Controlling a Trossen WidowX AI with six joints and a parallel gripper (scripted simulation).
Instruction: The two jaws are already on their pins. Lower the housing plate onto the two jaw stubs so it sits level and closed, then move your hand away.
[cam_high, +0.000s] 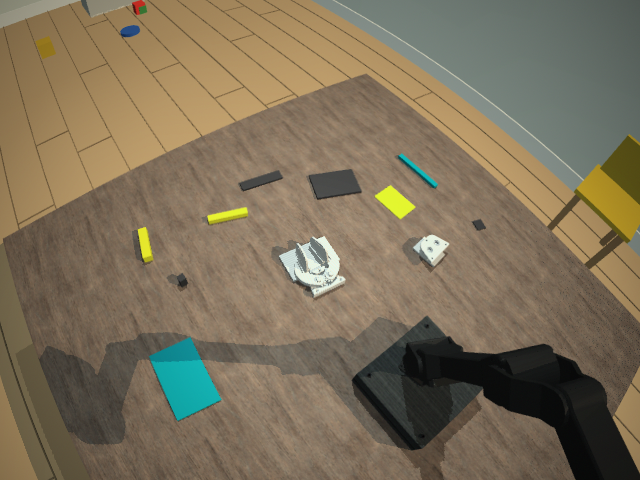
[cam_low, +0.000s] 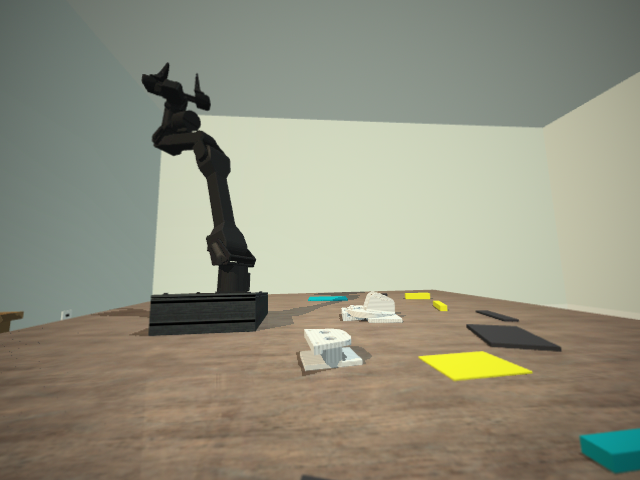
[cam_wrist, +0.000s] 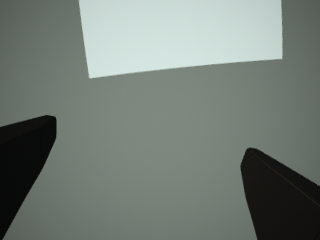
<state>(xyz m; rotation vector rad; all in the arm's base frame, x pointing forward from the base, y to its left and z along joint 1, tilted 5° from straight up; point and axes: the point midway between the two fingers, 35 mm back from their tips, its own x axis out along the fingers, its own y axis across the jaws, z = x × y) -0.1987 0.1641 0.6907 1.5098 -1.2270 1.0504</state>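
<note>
The arm (cam_high: 542, 372) (cam_low: 219, 198) rises with its gripper (cam_low: 181, 72) (cam_wrist: 151, 143) tipped upward, fingers spread wide and holding nothing. Well below the fingers, the white housing plate (cam_low: 327, 338) stands raised over a white base (cam_low: 312, 361).

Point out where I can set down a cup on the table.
Room lies between the teal sheet and the larger white part, and between that and the smaller white part. The black slab and yellow card crowd together.

Yellow chair (cam_high: 615, 198) by grey-green wall (cam_high: 496, 67) (cam_low: 67, 170); plank floor (cam_high: 170, 87).
</note>
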